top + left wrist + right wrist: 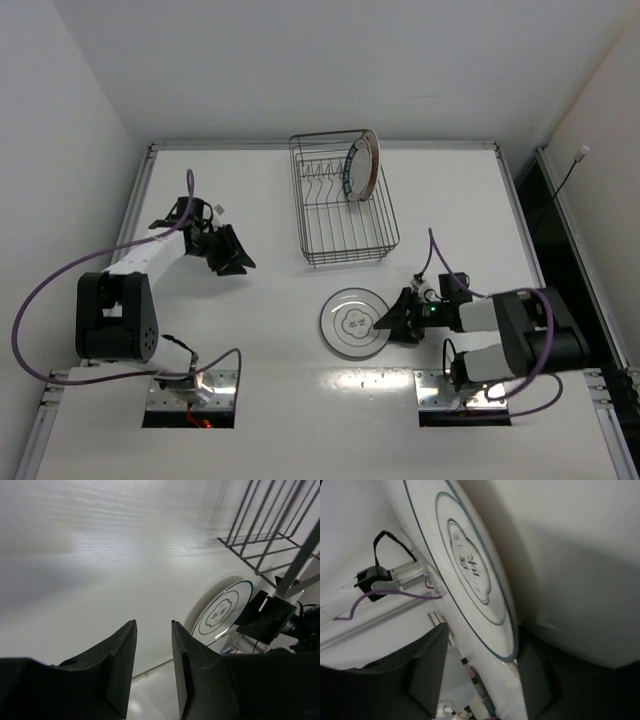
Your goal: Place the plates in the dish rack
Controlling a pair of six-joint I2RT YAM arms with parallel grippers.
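left claw: released, fingers apart with nothing between them. Hangs over bare table, left of the dish rack and well apart from every plate.
left wrist view: claw points across the table toward the flower plate. A corner of the rack shows at upper right.
right claw: at the right edge of the flower plate, jaws straddling the rim.
right wrist view: plate runs between the fingers, one on each face. Claw is around the rim, but not yet clenched on it.
flower plate: white with a thin dark ring and a centre flower outline. On the table just in front of the rack, outside it.
dish rack: dark wire basket at mid-table, toward the far side.
teal-rim plate: on edge in the rack's far right corner.
orange-brown plate: on edge just right of the teal-rim plate, same corner, close against it.
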